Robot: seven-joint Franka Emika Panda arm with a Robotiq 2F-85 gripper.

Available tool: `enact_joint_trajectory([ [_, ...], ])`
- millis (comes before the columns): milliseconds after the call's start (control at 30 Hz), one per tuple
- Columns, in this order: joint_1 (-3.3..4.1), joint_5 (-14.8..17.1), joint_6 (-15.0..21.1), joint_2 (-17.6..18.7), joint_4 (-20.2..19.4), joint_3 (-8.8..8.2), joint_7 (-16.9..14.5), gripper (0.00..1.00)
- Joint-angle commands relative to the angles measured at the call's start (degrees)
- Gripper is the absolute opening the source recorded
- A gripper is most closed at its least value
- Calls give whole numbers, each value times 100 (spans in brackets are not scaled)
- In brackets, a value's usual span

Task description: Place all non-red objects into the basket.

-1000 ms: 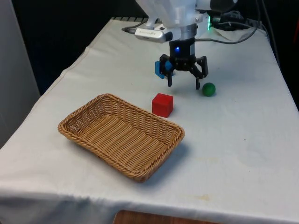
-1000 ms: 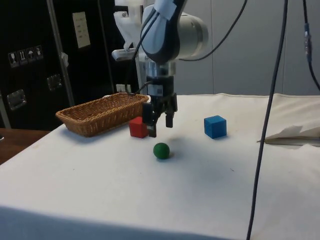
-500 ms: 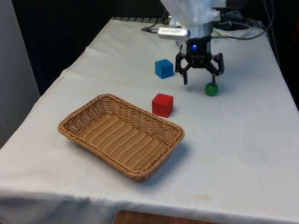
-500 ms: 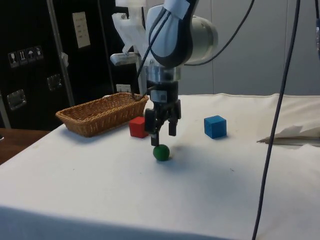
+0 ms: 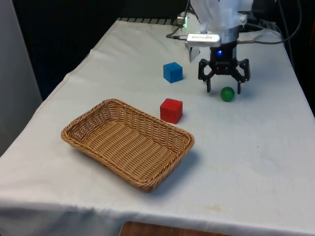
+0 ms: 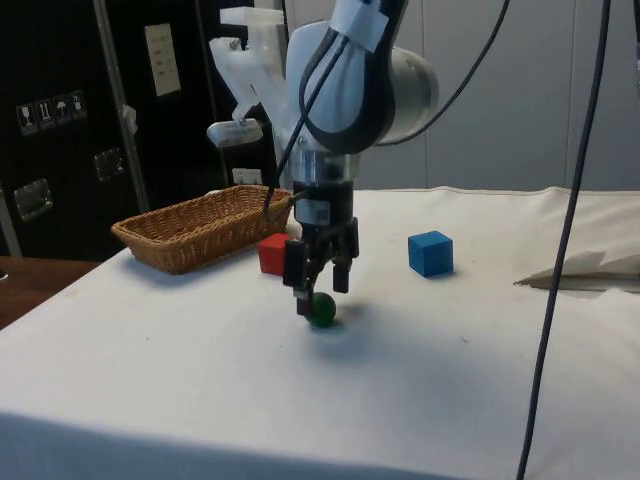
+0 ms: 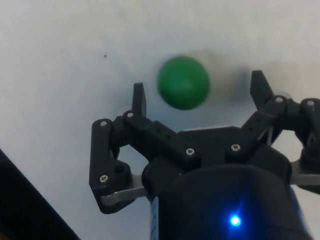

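Tool (image 5: 224, 91): it hangs low over the table (image 5: 256, 162), pointing down, with the two fingers (image 7: 139, 98) spread apart and nothing held. The ball lies between them, nearer to one finger, and I cannot tell if it touches that finger.
Ball (image 5: 227, 94): green, on the cloth right of the table's middle in the front view, in the far half.
Blue cube (image 5: 173, 72): on the cloth in the far half, well apart from the ball, towards the front view's left.
Red cube (image 5: 171, 110): near the middle of the table, just beside the far rim of the basket, not touching it in the side view.
Basket (image 5: 88, 145): wicker, rectangular, with nothing inside, in the near half towards the table's edge at the front view's left.
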Motion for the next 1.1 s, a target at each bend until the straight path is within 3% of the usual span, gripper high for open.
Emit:
enact_joint_trajectory([
  [0, -46, 183, 97, 34, 40, 155, -57, 100],
  [133, -34, 138, 235, 206, 126, 286, 80, 100],
  [167, 0, 0, 155, 166, 63, 160, 115, 100],
  [200, -34, 120, 269, 246, 155, 315, 115, 100],
  [233, -11, 97, 338, 321, 189, 361, 195, 100],
  [367, 6, 57, 458, 413, 223, 435, 327, 97],
  [400, 23, 52, 504, 430, 223, 453, 361, 80],
  [500, 6, 0, 441, 418, 223, 435, 355, 47],
  [533, 29, 40, 533, 441, 223, 476, 395, 47],
  [667, 29, 34, 556, 447, 229, 498, 430, 0],
  [1067, 6, 11, 481, 332, 206, 493, 424, 0],
])
